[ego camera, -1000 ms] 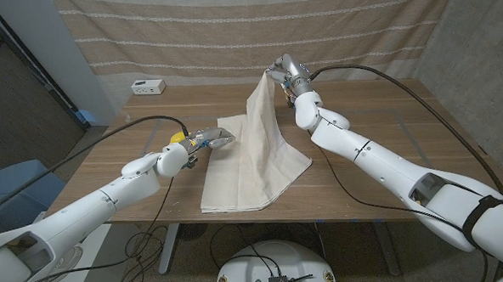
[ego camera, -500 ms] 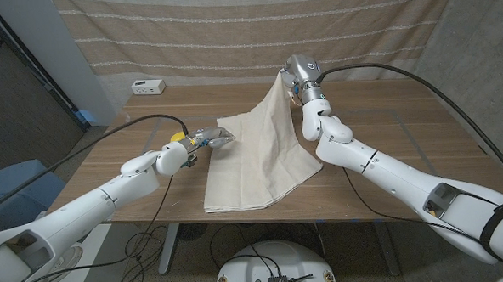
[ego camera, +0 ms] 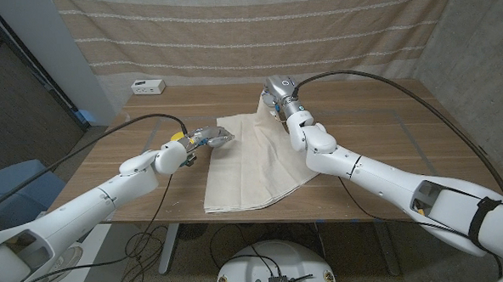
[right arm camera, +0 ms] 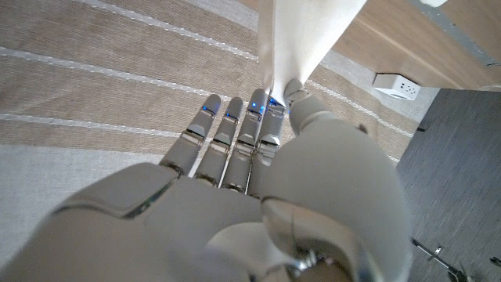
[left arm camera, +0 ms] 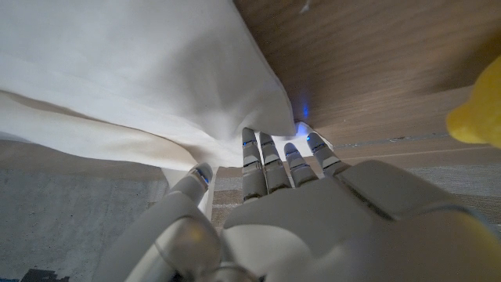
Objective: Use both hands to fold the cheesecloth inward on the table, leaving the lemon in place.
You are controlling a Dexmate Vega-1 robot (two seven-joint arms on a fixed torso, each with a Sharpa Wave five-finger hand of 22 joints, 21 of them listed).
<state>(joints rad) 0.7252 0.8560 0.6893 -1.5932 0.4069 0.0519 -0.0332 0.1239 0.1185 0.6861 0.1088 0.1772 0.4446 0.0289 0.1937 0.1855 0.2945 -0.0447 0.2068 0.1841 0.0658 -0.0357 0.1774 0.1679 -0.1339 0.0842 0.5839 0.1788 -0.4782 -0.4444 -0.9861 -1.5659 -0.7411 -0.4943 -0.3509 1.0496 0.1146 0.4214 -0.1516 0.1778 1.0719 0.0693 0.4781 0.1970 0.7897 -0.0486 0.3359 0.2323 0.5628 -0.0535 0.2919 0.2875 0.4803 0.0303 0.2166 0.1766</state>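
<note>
The wooden table (ego camera: 378,118) is the big thing here: brown walnut-looking top with visible grain and a couple of straight seams running through it. Behind it hangs a beige woven curtain (ego camera: 230,31) with thin pale stripes, kind of a burlap look.

The cheesecloth (ego camera: 252,162) is next, a cream, matte, soft rectangle lying mid-table and reaching down to the front edge. Most of it lies flat with a few gentle creases, but the far right corner is pulled up into a narrow peak, so the cloth slopes from there down to the table.

Right hand (ego camera: 277,96) is at that peak, near the back of the table. In the right wrist view the hand (right arm camera: 250,149) has the cloth pinched between thumb and the neighbouring fingertip, the other fingers straight and close together, and the fabric hangs away as a taut white strip. So it's gripping the cloth corner.

Left hand (ego camera: 202,140) sits at the cloth's far left corner. The left wrist view shows the hand (left arm camera: 282,188) with fingertips just touching a fold of the fabric and the thumb spread wide, so it's open and not holding that corner, low over the wood.

The lemon (ego camera: 177,137) is bright yellow and smooth, on the table just behind the left hand, beside the cloth, not on it.

Small white power strip (ego camera: 148,87) sits at the far left edge.
</note>
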